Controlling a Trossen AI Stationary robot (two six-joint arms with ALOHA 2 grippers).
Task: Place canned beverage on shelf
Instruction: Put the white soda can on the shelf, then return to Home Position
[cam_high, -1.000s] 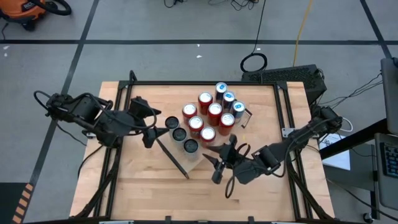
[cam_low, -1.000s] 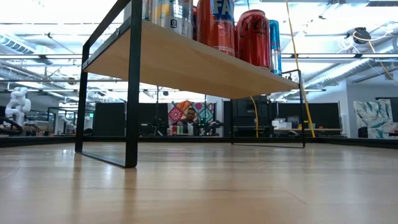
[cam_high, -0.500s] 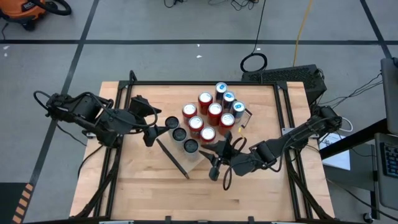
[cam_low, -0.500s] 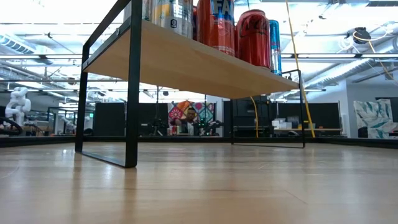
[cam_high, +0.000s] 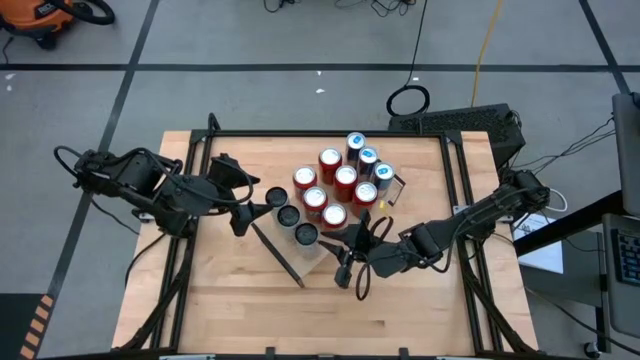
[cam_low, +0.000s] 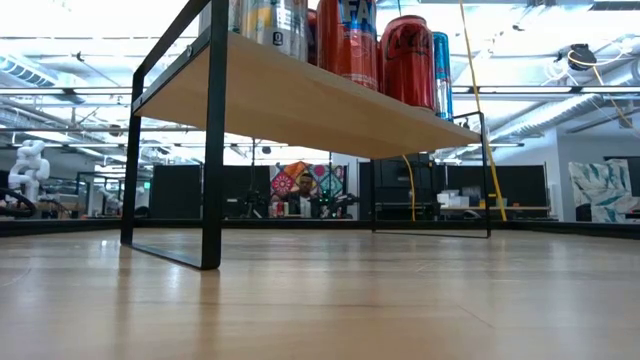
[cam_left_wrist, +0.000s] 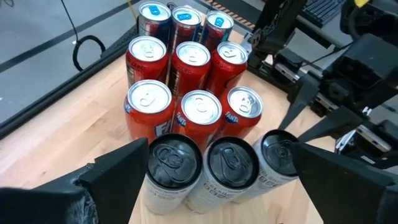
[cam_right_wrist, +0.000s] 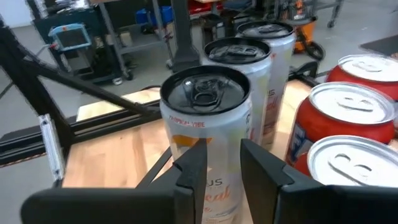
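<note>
Shelf (cam_high: 310, 262) lengthwise, diagonal across table

You see a black cable loop (cam_high: 408, 100) lying on the grey floor beyond the table (cam_high: 240, 300), an orange vacuum (cam_high: 35, 18) at the far corner, and a person (cam_low: 306, 184) seated in the room behind.
</note>
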